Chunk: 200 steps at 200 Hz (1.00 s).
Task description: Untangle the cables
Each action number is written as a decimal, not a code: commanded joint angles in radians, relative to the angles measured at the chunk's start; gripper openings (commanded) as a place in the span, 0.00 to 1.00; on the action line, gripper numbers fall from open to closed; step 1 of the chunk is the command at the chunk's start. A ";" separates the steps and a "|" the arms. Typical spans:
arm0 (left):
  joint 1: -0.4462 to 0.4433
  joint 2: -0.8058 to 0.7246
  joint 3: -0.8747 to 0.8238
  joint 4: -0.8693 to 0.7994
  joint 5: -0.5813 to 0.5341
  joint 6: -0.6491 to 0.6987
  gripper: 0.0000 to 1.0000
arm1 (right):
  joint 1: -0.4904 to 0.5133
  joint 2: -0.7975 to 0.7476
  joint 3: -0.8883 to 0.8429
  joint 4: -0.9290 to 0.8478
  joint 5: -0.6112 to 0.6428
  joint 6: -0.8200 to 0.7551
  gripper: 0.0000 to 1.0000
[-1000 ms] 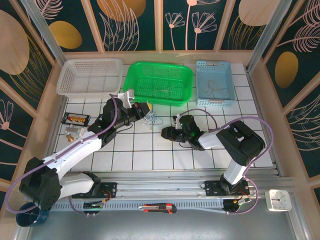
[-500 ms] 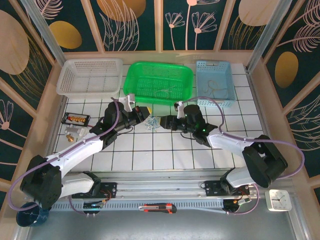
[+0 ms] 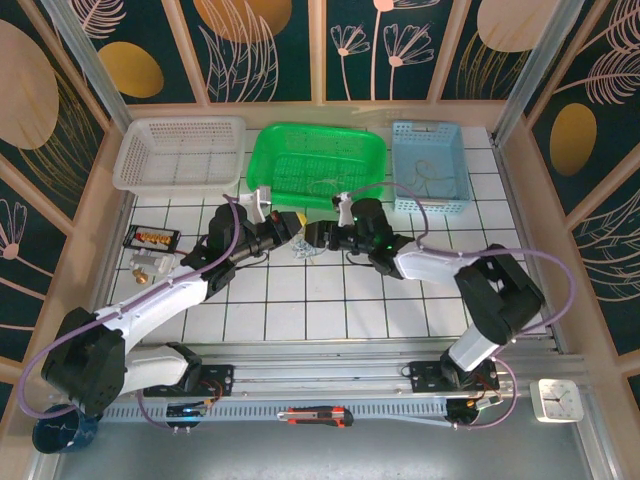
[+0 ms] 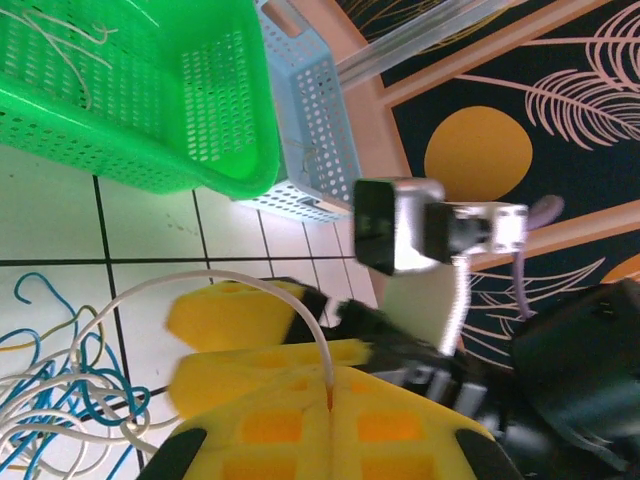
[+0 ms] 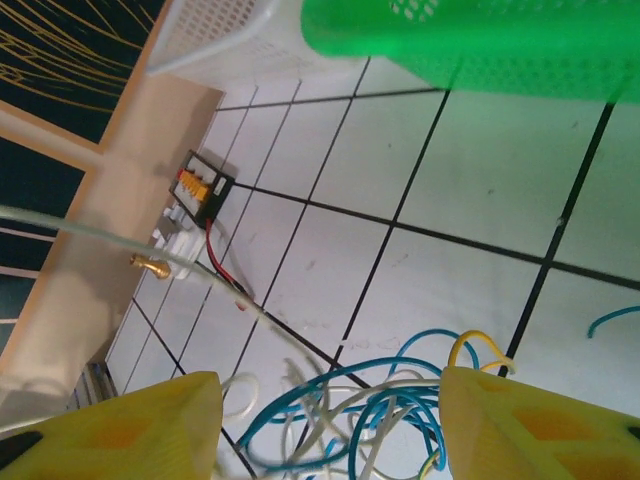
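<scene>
The cables point(image 3: 303, 247) lie as a small tangle of blue, tan-yellow and pale grey wires on the tiles in front of the green basket. My left gripper point(image 3: 287, 222) hovers just left of them. In the left wrist view it point(image 4: 328, 392) is shut on a pale grey wire point(image 4: 250, 288) that arcs up from the tangle point(image 4: 70, 400). My right gripper point(image 3: 312, 237) is at the tangle's right side. In the right wrist view it point(image 5: 330, 430) stands open, its yellow fingers point(image 5: 120, 425) straddling the blue loops point(image 5: 400, 395), touching nothing.
A white basket point(image 3: 180, 150), a green basket point(image 3: 318, 165) and a blue basket point(image 3: 430, 165) line the back; the green and blue ones hold loose wires. A black connector block point(image 3: 150, 237) and a brass fitting point(image 3: 143, 266) sit at the left.
My right arm has risen beside the tangle, and its jaws have widened. The left gripper has stayed shut on the pale wire, nearly in place.
</scene>
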 commanded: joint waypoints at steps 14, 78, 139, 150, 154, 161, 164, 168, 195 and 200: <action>-0.005 0.009 0.006 0.086 0.035 -0.051 0.00 | 0.026 0.131 0.010 0.169 -0.014 0.085 0.57; -0.005 -0.015 0.076 0.131 0.070 -0.116 0.00 | 0.022 0.234 -0.030 0.238 0.056 0.152 0.50; -0.004 -0.052 0.156 0.165 0.084 -0.164 0.00 | 0.015 0.251 -0.080 0.258 0.084 0.173 0.49; -0.005 -0.058 0.169 0.162 0.085 -0.166 0.00 | 0.015 0.250 -0.091 0.259 0.086 0.174 0.50; -0.004 -0.061 0.173 0.160 0.085 -0.166 0.00 | 0.015 0.248 -0.095 0.261 0.088 0.174 0.49; -0.004 -0.064 0.178 0.160 0.084 -0.166 0.00 | 0.015 0.248 -0.102 0.260 0.088 0.176 0.50; -0.004 -0.065 0.181 0.160 0.083 -0.166 0.00 | 0.015 0.247 -0.104 0.261 0.090 0.176 0.49; -0.005 -0.067 0.183 0.159 0.082 -0.165 0.00 | 0.015 0.247 -0.109 0.261 0.090 0.177 0.50; -0.005 -0.072 0.185 0.161 0.076 -0.162 0.00 | 0.013 0.231 -0.137 0.270 0.089 0.185 0.49; -0.005 -0.072 0.184 0.161 0.074 -0.162 0.00 | 0.013 0.227 -0.141 0.268 0.088 0.186 0.49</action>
